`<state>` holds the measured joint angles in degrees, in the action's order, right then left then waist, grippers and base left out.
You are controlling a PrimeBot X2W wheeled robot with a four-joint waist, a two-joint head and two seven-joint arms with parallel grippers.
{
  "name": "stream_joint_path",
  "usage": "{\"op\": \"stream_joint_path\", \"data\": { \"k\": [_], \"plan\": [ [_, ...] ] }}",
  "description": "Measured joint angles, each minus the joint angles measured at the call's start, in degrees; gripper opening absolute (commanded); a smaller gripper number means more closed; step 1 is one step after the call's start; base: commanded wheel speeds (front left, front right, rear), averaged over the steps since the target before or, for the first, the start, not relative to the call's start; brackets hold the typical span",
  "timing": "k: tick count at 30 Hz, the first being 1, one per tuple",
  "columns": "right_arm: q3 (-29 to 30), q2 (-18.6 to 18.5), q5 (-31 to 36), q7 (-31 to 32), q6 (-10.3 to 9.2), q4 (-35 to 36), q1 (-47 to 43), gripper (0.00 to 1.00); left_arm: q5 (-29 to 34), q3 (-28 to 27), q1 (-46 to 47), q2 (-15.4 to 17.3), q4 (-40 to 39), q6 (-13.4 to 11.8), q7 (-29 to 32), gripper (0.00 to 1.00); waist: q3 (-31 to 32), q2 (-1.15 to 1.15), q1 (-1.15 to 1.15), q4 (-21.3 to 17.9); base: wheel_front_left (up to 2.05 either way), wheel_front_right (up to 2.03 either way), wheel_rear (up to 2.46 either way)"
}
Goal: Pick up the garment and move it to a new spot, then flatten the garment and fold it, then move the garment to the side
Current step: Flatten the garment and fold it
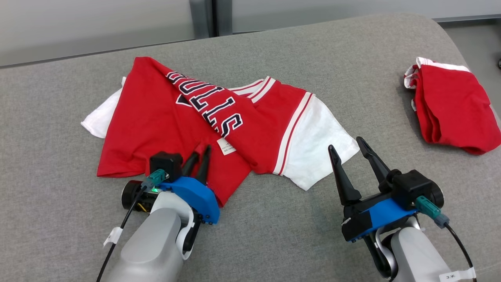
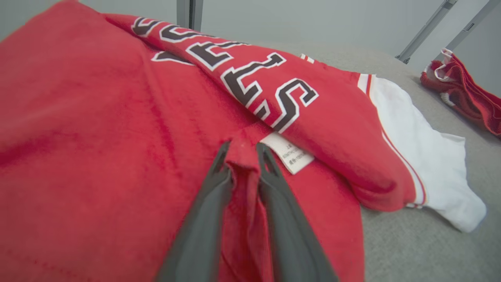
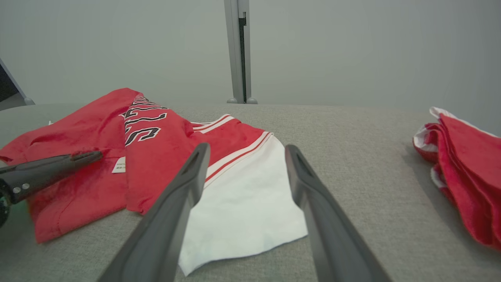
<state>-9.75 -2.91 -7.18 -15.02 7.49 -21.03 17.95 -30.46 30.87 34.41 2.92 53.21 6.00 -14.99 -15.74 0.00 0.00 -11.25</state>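
The left hand [image 1: 201, 150] is pinching a thin ridge of the red jersey [image 1: 156, 117] lying mid-frame on the tabletop [image 1: 274, 235]; the right hand [image 1: 345, 143] is gaping empty. So shallow a pinch could slip.

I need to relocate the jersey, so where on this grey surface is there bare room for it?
Widest bare patch: grey surface between the jersey with its white sleeve and the folded red garment, up to the far edge. Another lies left of the jersey. Crowded: the near middle, where the left gripper pinches the jersey and the right gripper stands open.
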Motion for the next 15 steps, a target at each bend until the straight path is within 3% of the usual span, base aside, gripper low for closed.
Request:
{"op": "stream_joint_path", "data": {
  "k": [6,15],
  "plan": [
    [1.45,-0.01,0.19,0.0,0.0,-0.53,-0.82,1.0,2.08,-1.25,-0.37,-0.02,-5.94,-1.51,0.0,0.0,1.25,0.0,0.0,1.56,0.0,0.0,0.0],
    [4.55,0.02,0.59,-0.01,0.0,-2.53,-4.24,1.0,7.55,-4.74,-6.9,1.38,-15.3,-0.41,0.0,0.0,8.73,-0.01,-0.01,7.28,0.0,0.0,0.0]
  ]
}}
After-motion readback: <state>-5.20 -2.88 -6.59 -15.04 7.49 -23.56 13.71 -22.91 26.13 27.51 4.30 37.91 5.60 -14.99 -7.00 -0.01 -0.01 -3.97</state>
